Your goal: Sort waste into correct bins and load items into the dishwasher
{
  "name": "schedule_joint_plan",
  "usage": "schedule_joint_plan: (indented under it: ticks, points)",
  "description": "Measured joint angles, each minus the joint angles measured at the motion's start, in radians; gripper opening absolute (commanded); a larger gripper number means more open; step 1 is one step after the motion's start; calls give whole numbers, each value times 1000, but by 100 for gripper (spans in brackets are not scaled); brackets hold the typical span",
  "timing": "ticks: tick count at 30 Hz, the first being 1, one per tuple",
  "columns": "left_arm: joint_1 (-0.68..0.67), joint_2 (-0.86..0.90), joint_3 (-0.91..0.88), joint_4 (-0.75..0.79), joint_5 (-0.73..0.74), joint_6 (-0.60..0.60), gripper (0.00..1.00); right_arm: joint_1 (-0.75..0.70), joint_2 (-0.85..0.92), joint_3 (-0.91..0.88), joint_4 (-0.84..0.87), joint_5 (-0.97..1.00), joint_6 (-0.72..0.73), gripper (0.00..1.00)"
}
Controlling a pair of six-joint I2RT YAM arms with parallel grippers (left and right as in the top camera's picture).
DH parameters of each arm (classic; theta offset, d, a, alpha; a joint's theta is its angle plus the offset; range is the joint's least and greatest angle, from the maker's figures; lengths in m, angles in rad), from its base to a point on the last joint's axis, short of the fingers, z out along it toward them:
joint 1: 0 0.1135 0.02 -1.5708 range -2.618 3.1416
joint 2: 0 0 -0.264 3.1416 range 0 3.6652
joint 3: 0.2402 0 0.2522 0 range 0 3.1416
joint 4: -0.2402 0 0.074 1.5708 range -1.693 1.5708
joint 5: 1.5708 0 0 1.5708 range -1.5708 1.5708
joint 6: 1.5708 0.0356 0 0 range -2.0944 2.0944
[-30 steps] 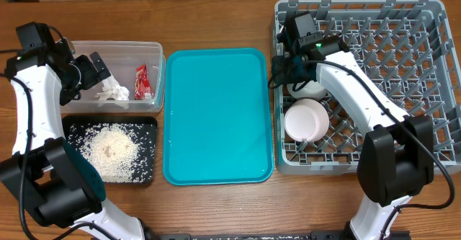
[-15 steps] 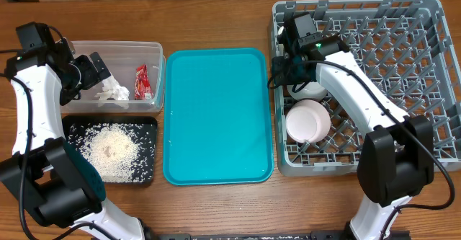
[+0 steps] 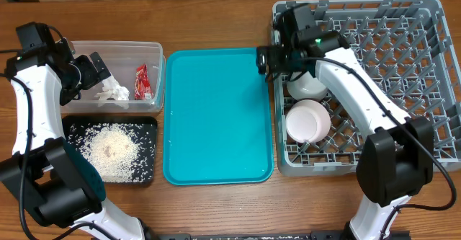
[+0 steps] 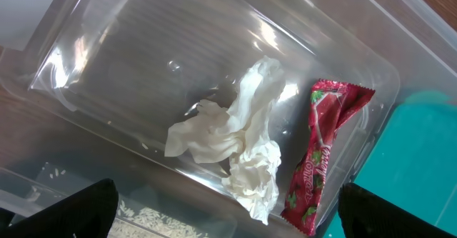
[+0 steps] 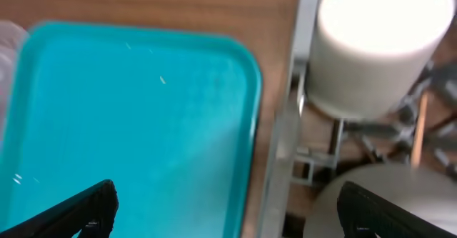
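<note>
While the left gripper (image 3: pixel 96 71) hangs where it did a second ago, jaws wide and empty over the clear plastic tub (image 3: pixel 155 49) at the upper left of the overhead view, the right gripper (image 3: pixel 265 60) has let go and swung left. It was shut down low on the rack's left rim; now its jaws are spread with nothing in them, over the seam between the grey dish rack (image 3: pixel 432 13) and the teal tray (image 3: pixel 216 117). The cup stands in the rack's left column, a pale round bowl (image 3: pixel 308 122) just below it. The black tray (image 3: pixel 148 125) at lower left holds the rice (image 3: pixel 109 150), all on a brown wooden table (image 3: pixel 216 16). From the left wrist, the crumpled tissue (image 4: pixel 243 145) and red snack wrapper (image 4: pixel 321 159) lie side by side on the tub floor, black fingertips (image 4: pixel 86 209) at the bottom corners. The right wrist view is blurred: teal tray at left, rack rim (image 5: pixel 282 145) down the middle, cup at upper right.
</note>
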Motion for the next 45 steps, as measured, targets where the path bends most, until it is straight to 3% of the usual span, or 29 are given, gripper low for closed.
schedule_joint_plan:
  ticks: [26, 31, 36, 45]
  points:
    - [0, 0, 0, 0, 0, 0, 100, 0, -3, 10, -9, 26, 0, 100]
    - [0, 0, 0, 0, 0, 0, 100, 0, -21, 10, 59, 44, 1, 100]
    - [0, 0, 0, 0, 0, 0, 100, 0, -125, 10, 157, 52, 3, 99]
    - [0, 0, 0, 0, 0, 0, 100, -10, -420, 7, 166, 93, 3, 100]
